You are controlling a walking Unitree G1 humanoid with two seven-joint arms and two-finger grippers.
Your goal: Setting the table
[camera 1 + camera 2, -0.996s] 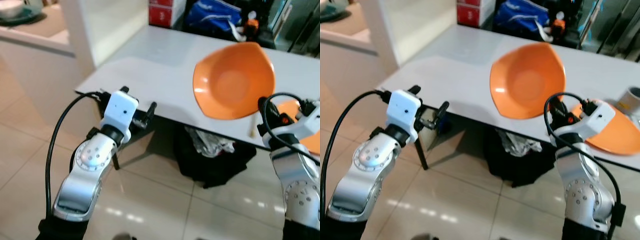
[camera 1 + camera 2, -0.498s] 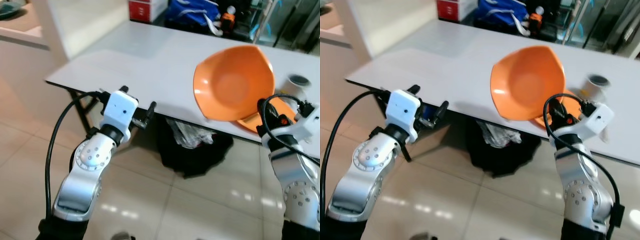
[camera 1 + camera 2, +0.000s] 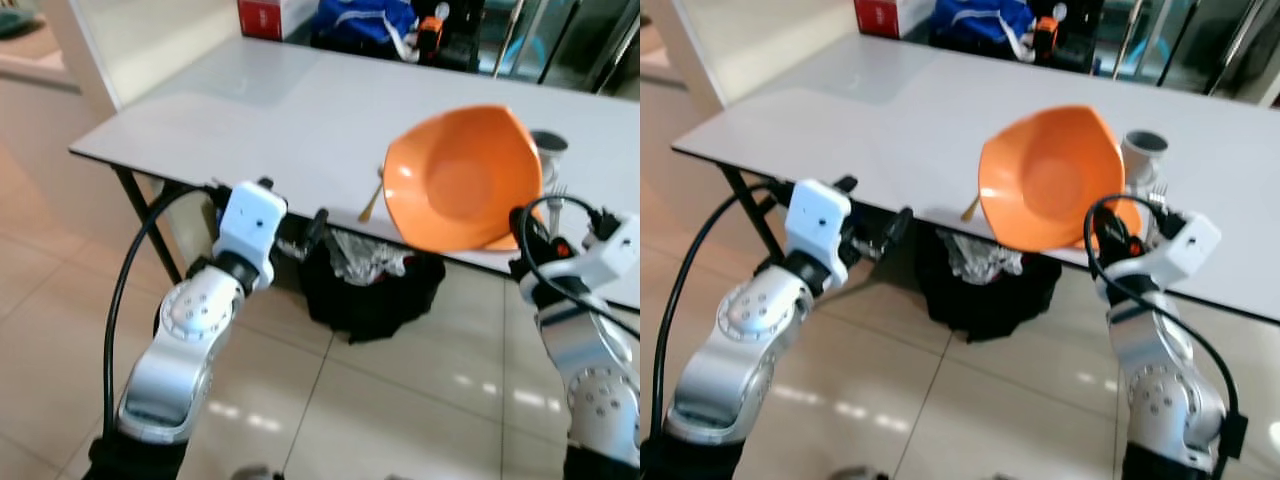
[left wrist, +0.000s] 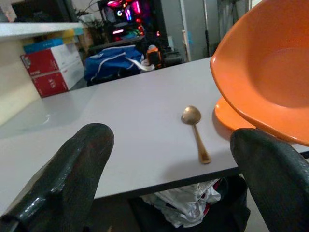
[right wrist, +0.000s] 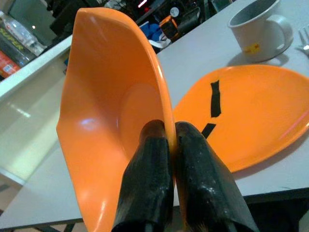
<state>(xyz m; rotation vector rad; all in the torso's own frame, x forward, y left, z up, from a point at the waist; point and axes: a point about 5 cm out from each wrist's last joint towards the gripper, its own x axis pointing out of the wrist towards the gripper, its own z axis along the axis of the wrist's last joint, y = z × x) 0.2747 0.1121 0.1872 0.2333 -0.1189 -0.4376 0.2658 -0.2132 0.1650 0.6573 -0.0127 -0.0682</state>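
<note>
Closest to us, our right gripper [image 5: 166, 145] is pinched tight on the rim of the orange bowl [image 3: 465, 180], holding it up tilted on edge over the near side of the white table [image 3: 250, 110]. Our left gripper [image 4: 169, 159] hangs just off the table edge with its fingers spread wide, nothing in them. Past the bowl there's an orange plate [image 5: 251, 113] flat on the table, a gold spoon [image 4: 195, 130] lying just beside it, and a grey mug [image 5: 256, 29] behind the plate. Way at the back sits a blue bag [image 3: 975, 20]
</note>
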